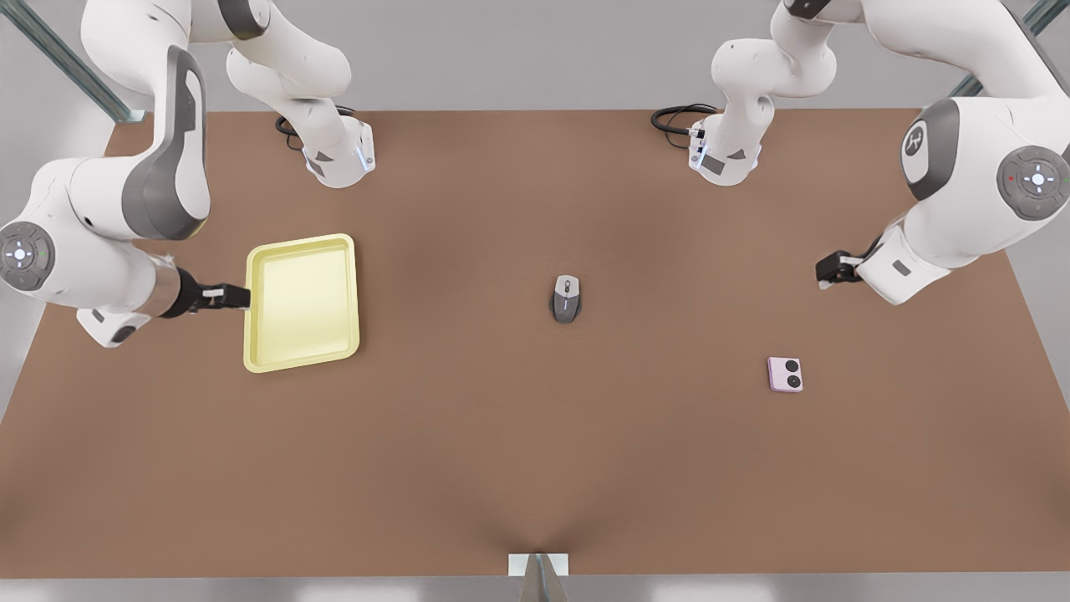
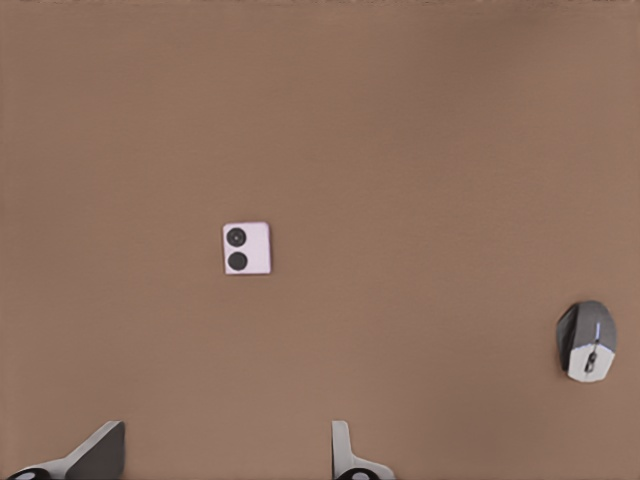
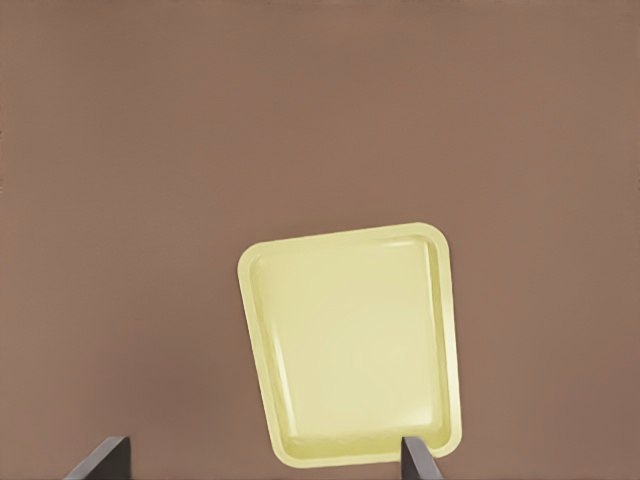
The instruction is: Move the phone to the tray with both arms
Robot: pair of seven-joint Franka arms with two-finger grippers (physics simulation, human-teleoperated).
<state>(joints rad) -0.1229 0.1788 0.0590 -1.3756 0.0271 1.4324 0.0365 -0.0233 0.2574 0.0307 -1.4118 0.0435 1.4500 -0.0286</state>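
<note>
The pale pink phone point(image 1: 785, 374) lies flat on the brown table at the front view's right, its two black camera circles up; it also lies ahead of the open fingers in the left wrist view point(image 2: 246, 248). My left gripper point(image 1: 827, 272) hangs open above the table, behind the phone and apart from it point(image 2: 222, 455). The pale yellow tray point(image 1: 303, 303) sits at the front view's left with nothing in it point(image 3: 350, 345). My right gripper point(image 1: 236, 297) hovers open at the tray's outer edge point(image 3: 260, 458), holding nothing.
A grey computer mouse point(image 1: 566, 298) lies near the table's middle, between tray and phone point(image 2: 587, 341). Both arm bases point(image 1: 338, 155) point(image 1: 726, 150) stand at the back edge with black cables. A small bracket point(image 1: 538, 567) sits at the front edge.
</note>
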